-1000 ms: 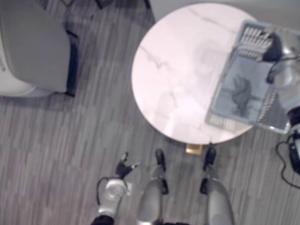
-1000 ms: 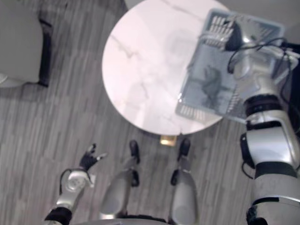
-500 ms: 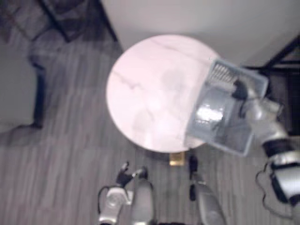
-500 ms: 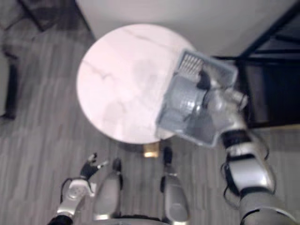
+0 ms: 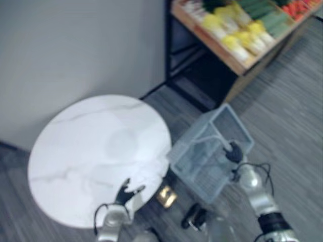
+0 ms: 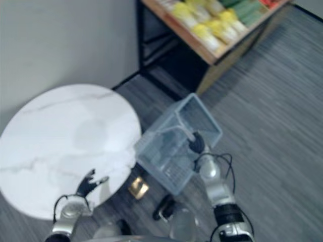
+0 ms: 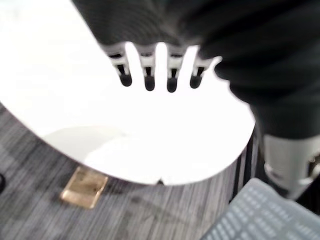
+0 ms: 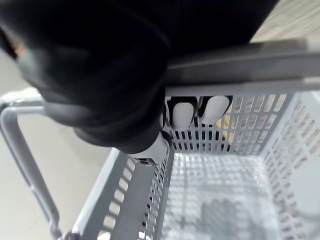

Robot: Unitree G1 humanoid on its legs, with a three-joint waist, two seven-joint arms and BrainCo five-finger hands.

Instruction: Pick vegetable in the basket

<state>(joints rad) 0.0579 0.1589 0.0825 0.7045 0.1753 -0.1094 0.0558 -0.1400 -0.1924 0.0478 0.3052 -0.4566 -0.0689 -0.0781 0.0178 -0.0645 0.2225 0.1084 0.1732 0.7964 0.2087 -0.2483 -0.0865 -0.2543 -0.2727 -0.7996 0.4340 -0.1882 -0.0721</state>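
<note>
My right hand (image 5: 233, 151) fingers curled round basket (image 5: 197, 174) handle | left hand (image 5: 126, 191) fingers loose | risk: hanging basket may clip worktop (image 5: 91, 146).

No lettering, number, label or sign can be read anywhere: none on the grey basket (image 5: 202, 166) at 4 o'clock, none on the white marble bench (image 5: 91, 151) at 8 o'clock, and none on the wooden shelf (image 5: 222, 50) of produce at 1 o'clock.
</note>
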